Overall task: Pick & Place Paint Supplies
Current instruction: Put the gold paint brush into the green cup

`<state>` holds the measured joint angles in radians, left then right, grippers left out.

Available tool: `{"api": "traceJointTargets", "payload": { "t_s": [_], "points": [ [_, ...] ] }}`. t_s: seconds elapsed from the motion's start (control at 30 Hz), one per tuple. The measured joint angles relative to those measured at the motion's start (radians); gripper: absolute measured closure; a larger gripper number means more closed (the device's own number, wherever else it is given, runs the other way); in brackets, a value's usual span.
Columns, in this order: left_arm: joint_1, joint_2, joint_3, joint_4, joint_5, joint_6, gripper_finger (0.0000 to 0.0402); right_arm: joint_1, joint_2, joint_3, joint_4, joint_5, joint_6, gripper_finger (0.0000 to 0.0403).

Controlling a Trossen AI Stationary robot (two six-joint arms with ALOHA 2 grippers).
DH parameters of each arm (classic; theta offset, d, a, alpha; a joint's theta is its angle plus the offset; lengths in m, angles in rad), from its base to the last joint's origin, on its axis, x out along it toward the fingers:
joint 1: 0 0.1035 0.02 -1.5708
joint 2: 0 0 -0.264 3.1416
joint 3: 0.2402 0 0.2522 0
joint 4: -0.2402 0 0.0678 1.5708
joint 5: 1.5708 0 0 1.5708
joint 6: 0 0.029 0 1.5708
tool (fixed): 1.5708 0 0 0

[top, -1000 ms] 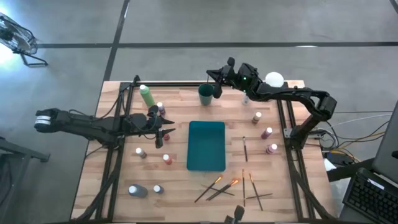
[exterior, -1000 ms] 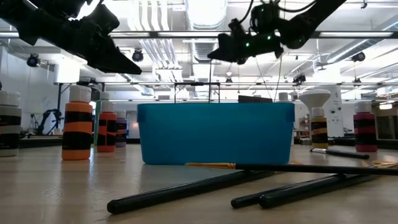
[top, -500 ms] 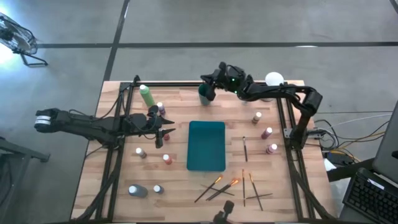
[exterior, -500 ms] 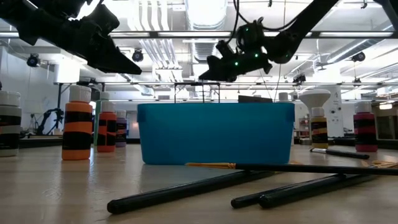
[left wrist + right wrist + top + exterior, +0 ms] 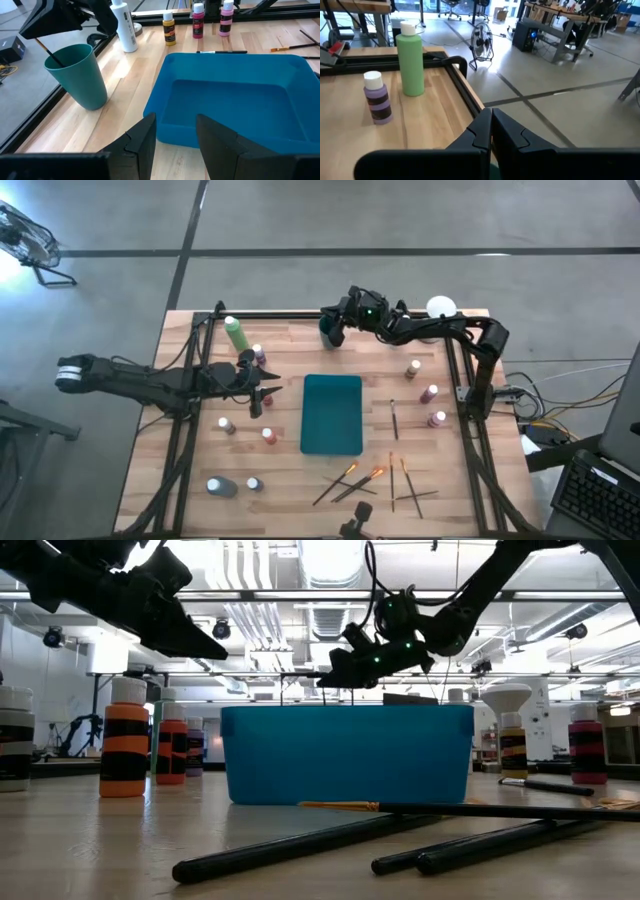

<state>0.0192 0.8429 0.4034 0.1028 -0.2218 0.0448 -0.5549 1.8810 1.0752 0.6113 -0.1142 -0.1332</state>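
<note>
Since a second ago the right gripper [image 5: 333, 323] has travelled leftward along the far edge of the table and now hangs right over the green cup [image 5: 77, 75], while the left gripper [image 5: 262, 390] has not shifted from its spot left of the blue tray [image 5: 332, 414], near the cup-side end of it. The right gripper's fingers are pressed together, and in the left wrist view a thin brush [image 5: 48, 52] slants from under them down into the cup, so it looks to be holding that brush by the bristle end and lowering it in. The left gripper's fingers stand narrowly apart with nothing between them. Risks from here, as I judge them: the cup is light and tall, so a brush pushed against its wall at that slant, or a gripper dropping too low onto the rim, could tip it over; letting go while the brush leans so steeply could let it flip out onto the table. The remaining supplies are scattered around the tray: small bottles [image 5: 268, 435] to its left and right, a tall green bottle [image 5: 236, 333] left of the cup, and more brushes [image 5: 345, 477] lying crossed just past the tray's near end, where picking one may drag its neighbours.
</note>
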Motion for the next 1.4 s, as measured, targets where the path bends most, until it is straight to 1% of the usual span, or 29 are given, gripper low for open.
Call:
{"api": "traceJointTargets", "payload": {
  "t_s": [0.63, 1.4],
  "points": [
    [0.0, 0.0, 0.0, 0.0, 0.0, 0.0, 0.0257, 0.0, 0.009, -0.037, -0.01, 0.0, 0.003, 0.0395],
    [0.0, 0.0, 0.0, 0.0, 0.0, 0.0, 0.0257, 0.0, 0.009, -0.039, -0.012, 0.0, 0.003, 0.039]
  ]
}}
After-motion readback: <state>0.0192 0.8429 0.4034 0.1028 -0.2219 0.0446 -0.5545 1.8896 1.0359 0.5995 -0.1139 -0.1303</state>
